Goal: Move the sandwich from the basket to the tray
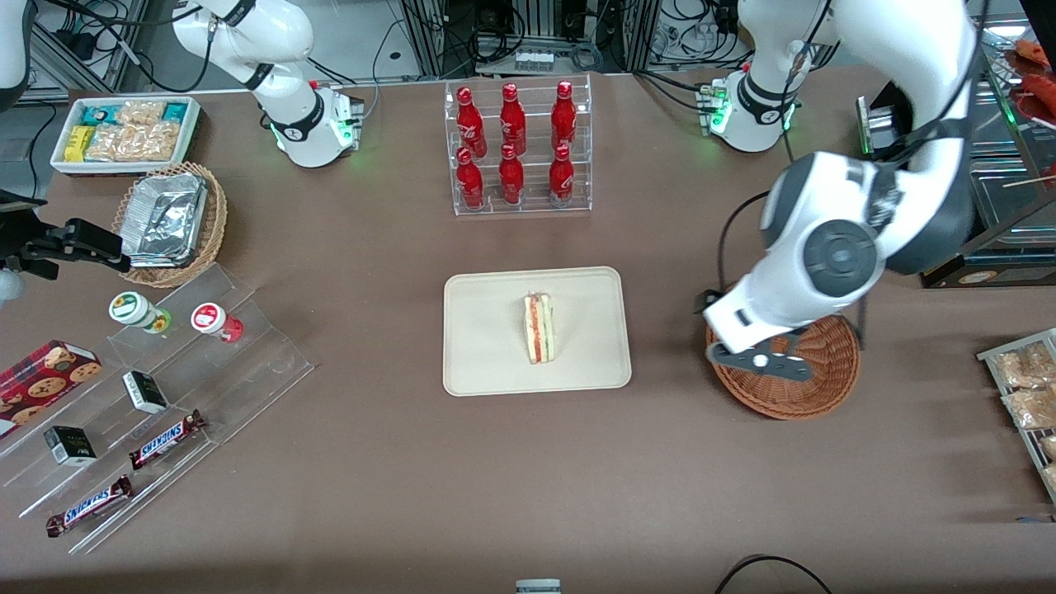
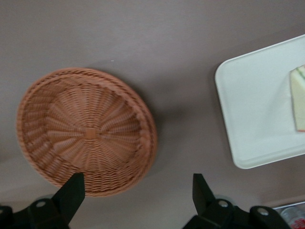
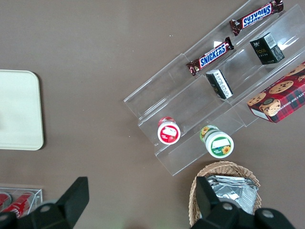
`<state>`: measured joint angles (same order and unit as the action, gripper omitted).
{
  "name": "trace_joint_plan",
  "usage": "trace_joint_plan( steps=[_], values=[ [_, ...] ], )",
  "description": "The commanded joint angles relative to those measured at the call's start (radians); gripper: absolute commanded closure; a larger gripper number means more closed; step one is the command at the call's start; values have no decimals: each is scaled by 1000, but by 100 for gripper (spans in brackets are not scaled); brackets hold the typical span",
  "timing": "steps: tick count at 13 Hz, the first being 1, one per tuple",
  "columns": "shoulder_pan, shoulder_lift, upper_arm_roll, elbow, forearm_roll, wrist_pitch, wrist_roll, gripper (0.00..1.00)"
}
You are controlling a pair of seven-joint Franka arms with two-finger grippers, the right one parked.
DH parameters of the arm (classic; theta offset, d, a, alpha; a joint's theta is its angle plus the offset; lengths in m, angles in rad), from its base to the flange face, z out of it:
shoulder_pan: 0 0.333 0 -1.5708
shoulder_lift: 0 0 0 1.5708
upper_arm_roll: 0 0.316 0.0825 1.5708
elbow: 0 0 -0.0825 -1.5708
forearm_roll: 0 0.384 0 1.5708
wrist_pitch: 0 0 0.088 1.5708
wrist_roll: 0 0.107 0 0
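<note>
One brown table [image 1: 396,462] fills the front view, cable-hung metal racks along the top edge. Cream tray [image 1: 470,346] at centre frame; sandwich [image 1: 539,327] lies on it, filling edge showing. Clear rack of red bottles [image 1: 516,148] above the tray in frame. Wicker basket [image 1: 804,388] at right of centre holds nothing. Left arm bends down over the basket, its gripper [image 1: 763,360] hanging above the basket's upper-left rim, fingers [image 2: 71,191] spread apart, gripping nothing.

Left arm bent low; gripper [image 2: 136,193] pointing down, jaws spread, empty.
</note>
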<state>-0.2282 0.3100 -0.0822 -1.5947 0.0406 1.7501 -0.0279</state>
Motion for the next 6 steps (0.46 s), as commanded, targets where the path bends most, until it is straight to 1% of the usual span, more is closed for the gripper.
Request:
trace_joint_plan(
  steps=[1, 4, 6],
  values=[
    [56, -136, -11, -164, 7, 67, 65, 0],
    [93, -244, -8, -252, 7, 66, 71, 0],
    [112, -293, -8, -268, 7, 37, 77, 0]
  ],
)
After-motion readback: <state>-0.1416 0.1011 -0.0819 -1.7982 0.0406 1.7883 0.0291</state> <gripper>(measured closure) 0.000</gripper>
